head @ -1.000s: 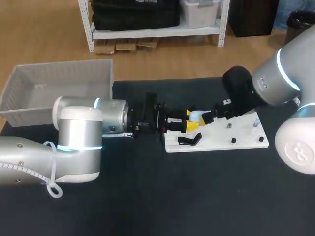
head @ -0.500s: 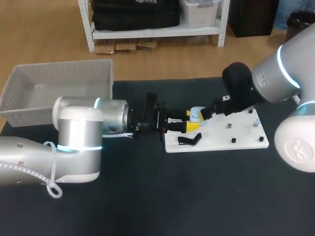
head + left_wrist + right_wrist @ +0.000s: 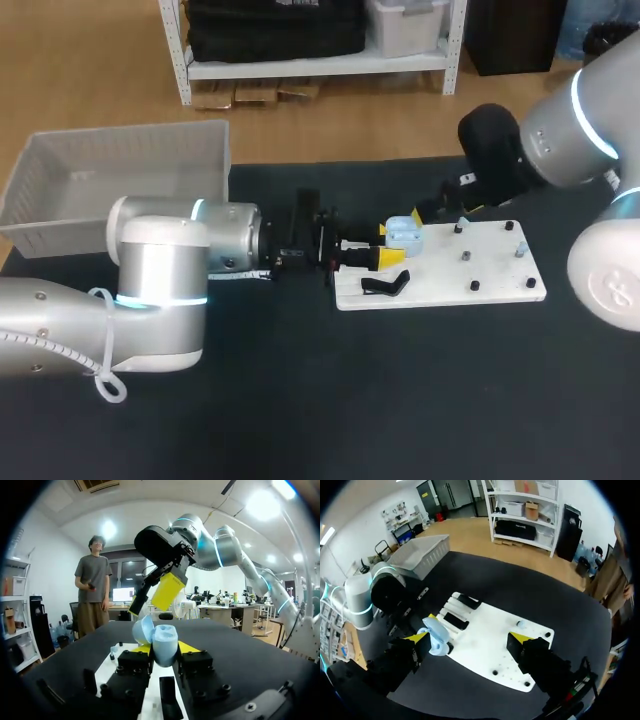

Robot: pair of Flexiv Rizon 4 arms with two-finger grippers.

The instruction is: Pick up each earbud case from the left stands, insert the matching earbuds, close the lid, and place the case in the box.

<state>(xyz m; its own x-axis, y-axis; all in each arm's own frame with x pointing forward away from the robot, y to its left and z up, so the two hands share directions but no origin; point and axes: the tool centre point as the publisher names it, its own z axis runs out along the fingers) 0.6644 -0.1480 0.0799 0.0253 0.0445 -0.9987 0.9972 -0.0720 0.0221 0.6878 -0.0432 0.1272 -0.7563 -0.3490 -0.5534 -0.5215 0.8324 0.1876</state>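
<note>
- The table [image 3: 300, 400] carries everything, with both arms meeting over its far middle. You have the two grippers close together there, likely so one can hold and the other can load.
- Your left arm [image 3: 160, 270] lies low and level across the table from the left. It looks set up as a steady holder, not a carrier.
- Your right arm [image 3: 570, 150] comes in from the far right and hangs above the far edge of the board.
- The box [image 3: 60, 160] sits at the far left corner, well apart from the work. It is where the case goes once it is filled and closed, and no case shows in it.
- The white board [image 3: 500, 285] lies to the right of the middle, with its left end under the left fingers.
- The left gripper [image 3: 390, 245] is clamped on the earbud case, one yellow tip on each side.
- The right gripper [image 3: 450, 210] has its fingers spread wide with nothing between them, so it looks free to fetch an earbud.
- The earbud case [image 3: 165, 647] is pale blue and held just above the board's left end. Its lid [image 3: 141, 630] is swung open and the cavity faces the right gripper.
- A black stand [image 3: 385, 285] on the board's left end has nothing on it.
- Small pieces [image 3: 466, 256] stand further right on the board. The dark ones are pegs, and the pale blue ones look like earbuds.
</note>
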